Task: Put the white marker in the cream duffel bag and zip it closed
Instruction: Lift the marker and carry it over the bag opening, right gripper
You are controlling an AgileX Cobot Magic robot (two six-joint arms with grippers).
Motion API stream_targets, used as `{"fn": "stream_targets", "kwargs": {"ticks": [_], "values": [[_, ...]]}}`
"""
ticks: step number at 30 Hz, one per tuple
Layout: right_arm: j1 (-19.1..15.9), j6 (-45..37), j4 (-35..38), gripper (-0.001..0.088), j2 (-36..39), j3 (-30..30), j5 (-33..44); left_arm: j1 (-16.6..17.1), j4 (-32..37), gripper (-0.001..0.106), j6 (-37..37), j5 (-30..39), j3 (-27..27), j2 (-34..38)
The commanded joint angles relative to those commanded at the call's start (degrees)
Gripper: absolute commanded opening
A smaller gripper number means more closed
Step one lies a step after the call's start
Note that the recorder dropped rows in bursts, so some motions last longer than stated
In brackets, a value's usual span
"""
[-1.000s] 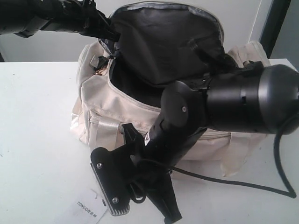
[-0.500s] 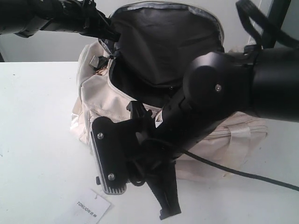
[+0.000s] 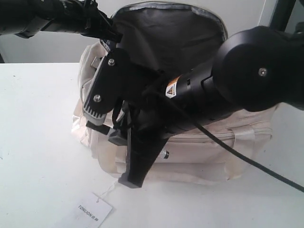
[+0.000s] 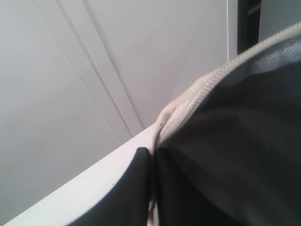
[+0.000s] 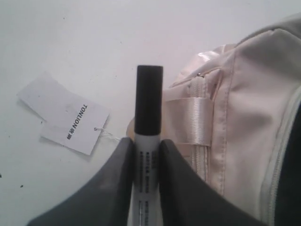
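The white marker (image 5: 148,141) with its dark cap stands between the fingers of my right gripper (image 5: 146,150), which is shut on its barrel. In the exterior view that gripper (image 3: 133,166) hangs in front of the left part of the cream duffel bag (image 3: 204,152), pointing down, and I cannot make out the marker there. The bag's top flap stands up and shows dark lining (image 3: 166,38). My left gripper (image 3: 111,34) is shut on the flap's zipper edge (image 4: 197,99) at the bag's upper left. The bag's side and strap (image 5: 188,120) lie just beside the marker.
A white paper tag (image 3: 94,210) with printed text lies on the white table (image 3: 38,142) in front of the bag, tied on by a thin string. It also lies to the left of the marker as the tag (image 5: 66,120) in the right wrist view. A black cable (image 3: 256,166) trails across the bag's right side.
My right arm has swung up and to the left with the marker, from low over the table near the paper tag to in front of the bag. The left gripper has not moved.
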Motion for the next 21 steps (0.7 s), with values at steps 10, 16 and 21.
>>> {"fn": "stream_targets", "kwargs": {"ticks": [10, 16, 21], "values": [[-10.39, 11.74, -0.21, 0.0025, 0.0, -4.68, 1.11, 0.0, 0.0, 0.0, 0.0, 0.0, 0.0, 0.0], [-16.82, 11.73, -0.21, 0.0025, 0.0, -7.61, -0.14, 0.0, 0.0, 0.0, 0.0, 0.0, 0.0, 0.0], [-22.14, 14.02, -0.21, 0.0025, 0.0, -8.02, -1.47, 0.0, 0.0, 0.0, 0.0, 0.0, 0.0, 0.0]]}}
